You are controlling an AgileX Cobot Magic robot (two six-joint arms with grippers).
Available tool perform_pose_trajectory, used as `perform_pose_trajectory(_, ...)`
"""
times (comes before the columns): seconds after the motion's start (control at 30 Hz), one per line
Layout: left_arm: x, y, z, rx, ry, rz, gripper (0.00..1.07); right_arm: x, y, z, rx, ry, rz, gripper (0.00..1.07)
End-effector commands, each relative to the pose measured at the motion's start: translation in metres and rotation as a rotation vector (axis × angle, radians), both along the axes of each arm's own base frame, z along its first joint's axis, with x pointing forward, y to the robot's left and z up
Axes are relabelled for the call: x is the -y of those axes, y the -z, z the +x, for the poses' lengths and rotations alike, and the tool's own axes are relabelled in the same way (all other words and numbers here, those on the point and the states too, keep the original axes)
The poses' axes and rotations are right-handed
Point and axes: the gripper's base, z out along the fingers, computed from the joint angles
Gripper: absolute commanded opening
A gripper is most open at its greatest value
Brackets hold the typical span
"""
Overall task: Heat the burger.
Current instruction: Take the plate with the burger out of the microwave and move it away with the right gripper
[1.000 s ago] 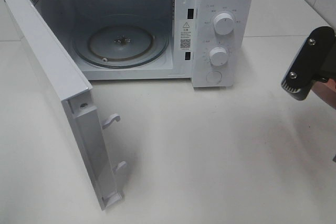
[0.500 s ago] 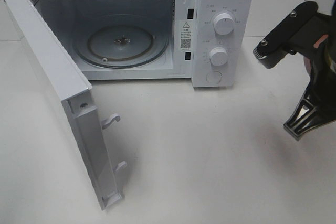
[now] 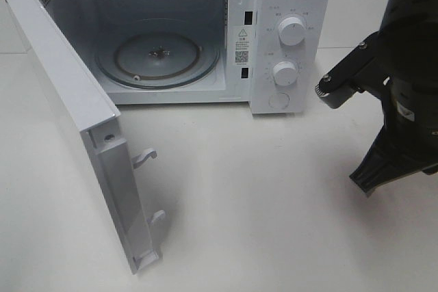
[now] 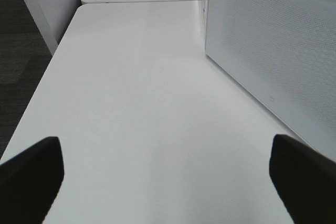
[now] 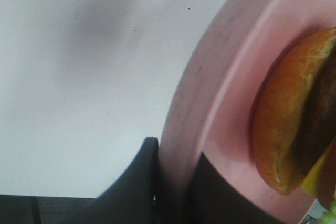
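Burger (image 5: 294,124) sits on the pink plate (image 5: 210,114) my right gripper (image 5: 176,182) pinches by its rim; my left gripper (image 4: 168,174) is spread wide.

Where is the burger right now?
Only the right wrist view shows it: the burger sits on a pink plate whose rim the right gripper pinches. The overhead view shows the microwave empty.
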Motion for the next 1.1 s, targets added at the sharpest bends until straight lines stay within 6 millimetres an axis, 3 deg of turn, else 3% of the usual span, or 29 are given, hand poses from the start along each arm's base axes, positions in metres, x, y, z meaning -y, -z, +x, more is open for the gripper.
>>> perform_pose_trajectory(0.03,0.001,0.000,-0.002,0.026,-0.001,-0.006,1.00,0.010,0.000,0.008,0.010,0.044,-0.097,0.00)
perform_pose_trajectory(0.73,0.001,0.000,-0.002,0.026,-0.001,-0.006,1.00,0.043,0.025,0.041,-0.016,0.173,-0.130,0.00)
perform_pose_trajectory(1.1,0.001,0.000,-0.002,0.026,-0.001,-0.006,1.00,0.059,0.062,0.029,-0.034,0.208,-0.071,0.00)
